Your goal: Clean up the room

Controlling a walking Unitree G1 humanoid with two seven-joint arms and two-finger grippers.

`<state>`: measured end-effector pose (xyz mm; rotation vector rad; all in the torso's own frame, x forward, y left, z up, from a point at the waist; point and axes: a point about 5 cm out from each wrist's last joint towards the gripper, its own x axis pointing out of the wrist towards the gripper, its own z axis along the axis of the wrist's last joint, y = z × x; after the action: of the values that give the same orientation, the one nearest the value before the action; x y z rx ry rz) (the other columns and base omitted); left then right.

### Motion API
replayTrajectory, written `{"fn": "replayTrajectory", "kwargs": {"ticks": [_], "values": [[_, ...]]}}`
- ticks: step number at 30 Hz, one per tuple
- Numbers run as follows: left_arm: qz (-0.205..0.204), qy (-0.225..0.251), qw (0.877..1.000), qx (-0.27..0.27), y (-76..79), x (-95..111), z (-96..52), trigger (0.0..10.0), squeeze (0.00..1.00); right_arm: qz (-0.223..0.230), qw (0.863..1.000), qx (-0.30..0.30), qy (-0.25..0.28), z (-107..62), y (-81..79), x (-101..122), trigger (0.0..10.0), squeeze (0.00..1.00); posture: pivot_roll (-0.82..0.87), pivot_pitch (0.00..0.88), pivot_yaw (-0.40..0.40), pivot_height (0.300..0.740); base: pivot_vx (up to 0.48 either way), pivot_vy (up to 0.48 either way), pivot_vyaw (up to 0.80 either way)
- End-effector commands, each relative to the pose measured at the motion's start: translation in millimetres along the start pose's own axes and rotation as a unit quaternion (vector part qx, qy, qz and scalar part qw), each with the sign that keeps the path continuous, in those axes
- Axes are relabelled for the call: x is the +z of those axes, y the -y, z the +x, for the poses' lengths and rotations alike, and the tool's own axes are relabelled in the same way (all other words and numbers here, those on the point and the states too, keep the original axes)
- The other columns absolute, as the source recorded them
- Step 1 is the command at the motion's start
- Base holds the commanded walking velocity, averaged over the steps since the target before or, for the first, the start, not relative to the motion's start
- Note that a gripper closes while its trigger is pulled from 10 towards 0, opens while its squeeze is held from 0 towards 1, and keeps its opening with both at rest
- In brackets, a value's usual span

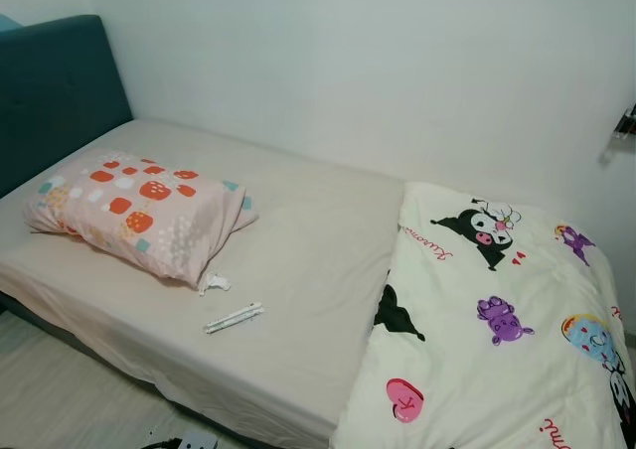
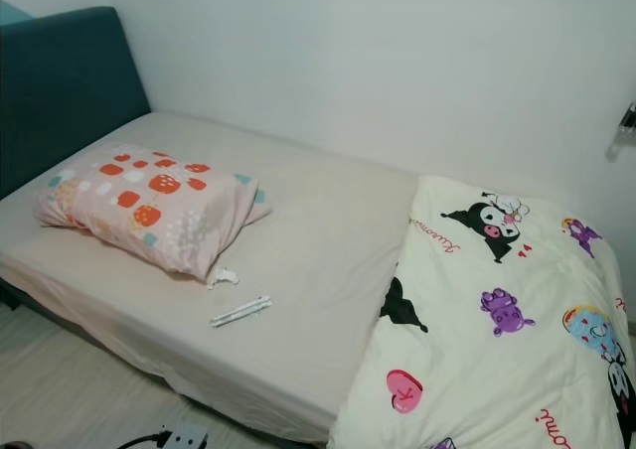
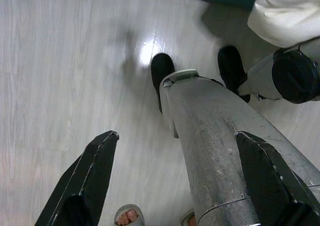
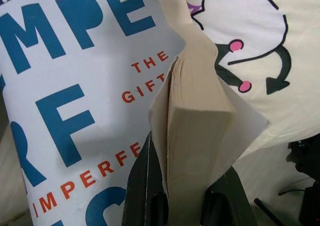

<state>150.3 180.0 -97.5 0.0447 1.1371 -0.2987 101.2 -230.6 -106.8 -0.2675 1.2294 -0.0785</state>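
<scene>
Gripping book (image 4: 195,136) (title cropped): right end effector (image 4: 182,206)

left gripper (image 3: 177,178) hangs over a pale wood-grain floor (image 3: 60,76), its two black fingers (image 3: 90,176) spread wide apart. between them sits the robot's silver leg (image 3: 215,141) with black feet (image 3: 162,68). someone's toes in a sandal (image 3: 129,216) poke in near the fingers, white bedding (image 3: 290,13) off in one corner.

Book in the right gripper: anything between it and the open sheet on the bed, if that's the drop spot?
Nothing tall. The right gripper is shut on the book. On the bare sheet lie a pillow, a small white scrap and a white stick-like item; the cartoon quilt covers the other end.
</scene>
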Motion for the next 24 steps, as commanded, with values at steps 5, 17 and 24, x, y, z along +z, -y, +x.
{"fn": "replayTrajectory", "kwargs": {"ticks": [5, 17, 24], "values": [[0.004, -0.011, 1.0, 0.004, 0.6, -6.1, -0.2, 10.0, 0.0, -0.001, 0.998, 0.063, -0.003, -1.0, -22.5, -2.1, 10.0, 0.0, -0.08, 0.0, 0.002, 0.74, 0.0, 0.0, 0.0], [0.006, -0.013, 1.0, 0.006, -0.1, -8.4, -0.7, 10.0, 0.0, -0.007, 0.998, 0.064, -0.003, -1.0, -21.7, -2.3, 10.0, 0.0, -0.08, 0.0, -0.002, 0.74, 0.0, 0.0, 0.0], [0.006, -0.013, 1.0, 0.005, 2.3, -8.2, 0.1, 10.0, 0.0, 0.0, 0.998, 0.055, 0.001, -0.7, -17.1, -1.3, 10.0, 0.0, -0.09, 0.0, -0.003, 0.74, 0.0, 0.0, 0.0]]}}
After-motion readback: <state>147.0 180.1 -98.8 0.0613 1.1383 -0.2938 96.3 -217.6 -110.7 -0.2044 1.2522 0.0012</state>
